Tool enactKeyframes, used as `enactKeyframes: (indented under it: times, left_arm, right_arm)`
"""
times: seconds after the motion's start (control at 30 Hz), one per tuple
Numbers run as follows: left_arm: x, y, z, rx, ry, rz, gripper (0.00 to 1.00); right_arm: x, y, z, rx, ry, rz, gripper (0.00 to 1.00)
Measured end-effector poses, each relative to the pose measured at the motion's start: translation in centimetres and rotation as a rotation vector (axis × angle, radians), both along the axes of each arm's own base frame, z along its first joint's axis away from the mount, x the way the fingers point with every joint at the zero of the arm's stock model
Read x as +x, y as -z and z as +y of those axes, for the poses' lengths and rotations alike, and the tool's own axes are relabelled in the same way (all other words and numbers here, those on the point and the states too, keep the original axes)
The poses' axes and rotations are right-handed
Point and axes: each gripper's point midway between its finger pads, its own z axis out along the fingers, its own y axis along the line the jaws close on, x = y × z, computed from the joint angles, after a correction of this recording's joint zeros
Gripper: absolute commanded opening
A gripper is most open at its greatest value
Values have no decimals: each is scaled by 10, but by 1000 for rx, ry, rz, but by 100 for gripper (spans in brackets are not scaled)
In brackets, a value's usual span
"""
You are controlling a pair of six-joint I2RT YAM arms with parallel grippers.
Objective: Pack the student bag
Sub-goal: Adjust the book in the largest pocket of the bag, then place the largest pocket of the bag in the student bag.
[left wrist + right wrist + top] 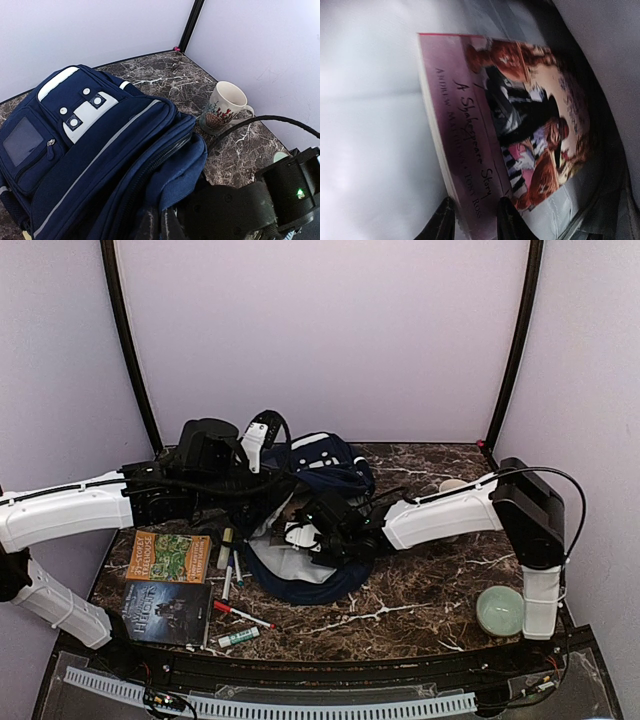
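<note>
Right fingers (502, 220) stood parted with the lower end of a pink book (510, 125) between them. Pinching it or merely straddling it? I could not tell. The book, "A Shakespeare Story" on its cover, lay tilted against pale lining (370, 125) inside the bag (330, 465).

Over on the other side, the left fingers (165, 225) were closed tight on a fold of blue fabric at the bag's mouth.

The bag itself lay in the middle of the marble surface (420, 580), between the two arms. Its front with the white patch faced up, and its mouth gaped toward the near edge, where the right arm reached in.

Behind it on the right stood a mug (225, 105), upright and apart from the bag. A green bowl (498, 608) sat near the right arm's base. Left of the bag, two books (168, 555) lay flat, one nearer than the other, with a scatter of pens (232, 585) just beside them.
</note>
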Motion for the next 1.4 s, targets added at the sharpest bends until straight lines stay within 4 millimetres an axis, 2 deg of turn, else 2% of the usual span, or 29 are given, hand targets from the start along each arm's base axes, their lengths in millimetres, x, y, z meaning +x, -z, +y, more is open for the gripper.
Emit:
enactKeyframes:
  times: [0.13,0.27,0.37,0.47,0.57,0.67,0.83,1.0,1.07,1.13,1.3,1.4]
  left_arm:
    - [-1,0,-1,-1,6,3,0]
    - [-1,0,-1,-2,10,4,0]
    - [-1,0,-1,-2,10,4,0]
    - [-1,0,-1,-1,6,3,0]
    - [0,1,0,3,-1,2,0]
    - [1,5,-2,9,-1,8,0]
    - [3,22,-9,21,12,50,0]
    - [4,42,-20,30,36,97,0]
    - [3,53,-24,37,49,117,0]
    - [2,64,-27,49,59,140,8]
    - [-5,99,-35,104,105,225,40]
    - [-12,112,-32,160,112,261,52]
  right_arm:
    - [29,13,-10,-17,70,-49,27]
    - [52,10,-14,-4,124,-106,27]
    - [59,7,-17,-1,143,-125,29]
    - [55,9,-16,-2,129,-103,34]
    - [39,9,-15,-4,86,-38,38]
    - [9,4,-21,-1,27,49,40]
    - [-32,-8,-39,21,-41,156,41]
    - [-62,-2,-63,25,-81,254,42]
    - [-81,0,-73,16,-123,320,42]
    - [-103,-2,-80,14,-181,387,42]
    - [-146,-22,-95,19,-307,530,43]
    - [-166,-33,-103,-4,-362,613,43]
